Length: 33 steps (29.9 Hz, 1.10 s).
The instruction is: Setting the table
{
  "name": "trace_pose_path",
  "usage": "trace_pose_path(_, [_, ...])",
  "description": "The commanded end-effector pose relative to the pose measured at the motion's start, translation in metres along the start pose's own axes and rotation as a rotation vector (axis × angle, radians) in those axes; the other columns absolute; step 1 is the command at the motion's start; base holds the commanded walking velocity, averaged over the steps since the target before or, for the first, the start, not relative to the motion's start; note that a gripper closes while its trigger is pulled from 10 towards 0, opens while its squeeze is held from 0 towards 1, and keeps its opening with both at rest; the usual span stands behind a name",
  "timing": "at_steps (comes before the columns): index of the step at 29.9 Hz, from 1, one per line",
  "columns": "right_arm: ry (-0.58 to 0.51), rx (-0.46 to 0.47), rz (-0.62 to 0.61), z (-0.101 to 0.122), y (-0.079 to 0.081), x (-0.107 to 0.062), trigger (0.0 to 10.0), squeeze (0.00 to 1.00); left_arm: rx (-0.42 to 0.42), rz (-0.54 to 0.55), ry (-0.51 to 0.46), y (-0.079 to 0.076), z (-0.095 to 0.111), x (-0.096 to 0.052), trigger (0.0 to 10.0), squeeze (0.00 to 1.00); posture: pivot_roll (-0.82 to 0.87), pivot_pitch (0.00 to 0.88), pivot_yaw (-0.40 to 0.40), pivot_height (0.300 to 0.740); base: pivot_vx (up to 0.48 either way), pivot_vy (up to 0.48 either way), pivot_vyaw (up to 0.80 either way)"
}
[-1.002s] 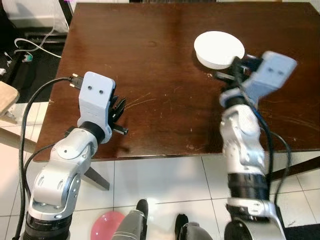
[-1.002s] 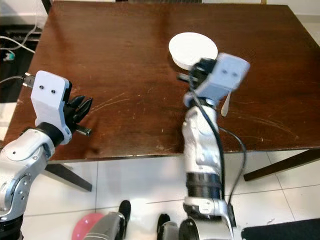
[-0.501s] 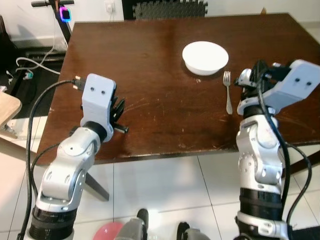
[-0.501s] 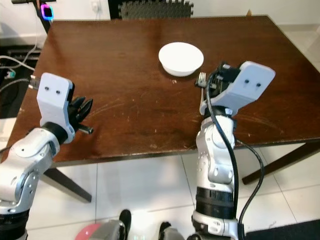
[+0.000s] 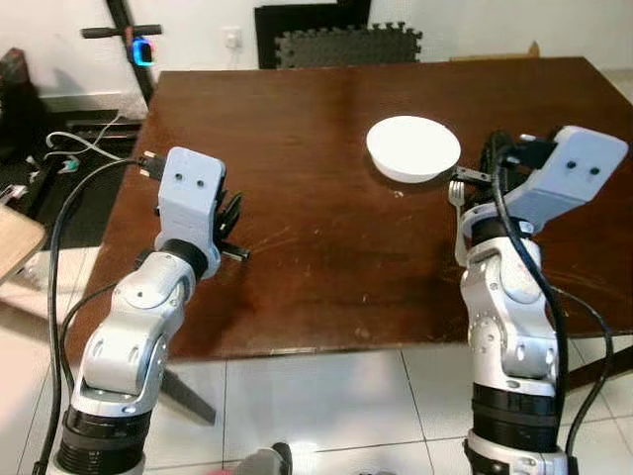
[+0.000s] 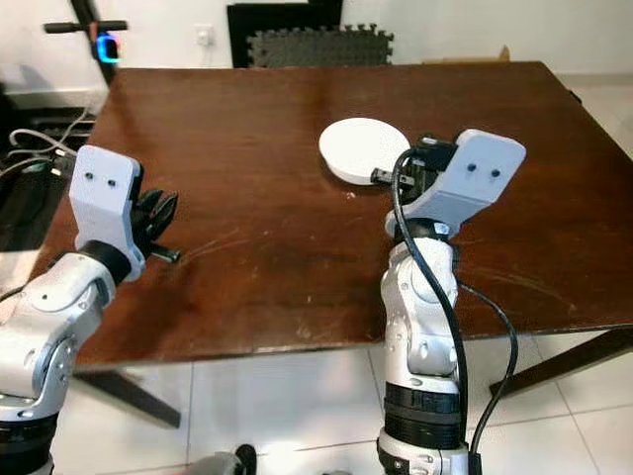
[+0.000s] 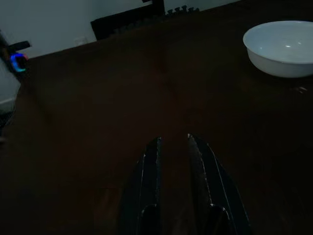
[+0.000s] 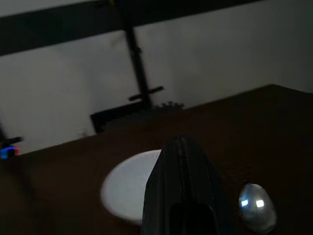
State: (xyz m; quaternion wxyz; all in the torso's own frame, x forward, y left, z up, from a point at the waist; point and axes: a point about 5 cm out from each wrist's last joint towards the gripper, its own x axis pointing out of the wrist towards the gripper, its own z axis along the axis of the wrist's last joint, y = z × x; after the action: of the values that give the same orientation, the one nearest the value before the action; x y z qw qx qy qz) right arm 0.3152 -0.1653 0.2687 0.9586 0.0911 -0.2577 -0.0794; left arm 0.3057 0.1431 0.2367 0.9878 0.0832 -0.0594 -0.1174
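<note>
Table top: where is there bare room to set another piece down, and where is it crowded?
The table is bare between the left gripper and the white bowl, and along the far edge behind the bowl. It is crowded to the bowl's right, where the fork lies and the right gripper hangs just above.
</note>
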Motion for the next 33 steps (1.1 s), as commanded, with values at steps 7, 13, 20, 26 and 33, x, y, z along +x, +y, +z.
trace_pose_path(7, [0.018,-0.009,-0.018,-0.001,-0.003,-0.004,10.0,0.0,0.004,-0.009,0.01,0.0,-0.005,0.0,10.0,0.0,0.08,0.166,0.093,0.74,0.48,0.0,0.0])
trace_pose_path(13, [0.025,-0.011,-0.02,-0.002,-0.003,-0.004,10.0,0.0,0.005,-0.008,0.01,0.0,-0.005,0.0,10.0,0.0,0.08,0.167,0.093,0.74,0.465,0.0,0.0])
trace_pose_path(20, [0.036,-0.018,-0.022,-0.003,-0.005,-0.005,10.0,0.0,-0.011,-0.046,-0.001,-0.006,-0.003,-0.001,10.0,0.0,0.08,0.167,0.093,0.74,0.146,0.0,0.0])
trace_pose_path(26, [0.049,-0.045,-0.015,-0.004,-0.008,-0.003,10.0,0.0,-0.009,-0.079,0.007,-0.008,-0.004,-0.003,10.0,0.0,0.08,0.169,0.091,0.74,0.0,0.0,0.0])
trace_pose_path(33, [0.084,-0.124,0.076,-0.005,-0.005,0.005,10.0,0.0,-0.005,-0.073,0.012,-0.007,-0.005,-0.004,10.0,0.0,0.08,0.174,0.084,0.74,0.0,0.0,0.0])
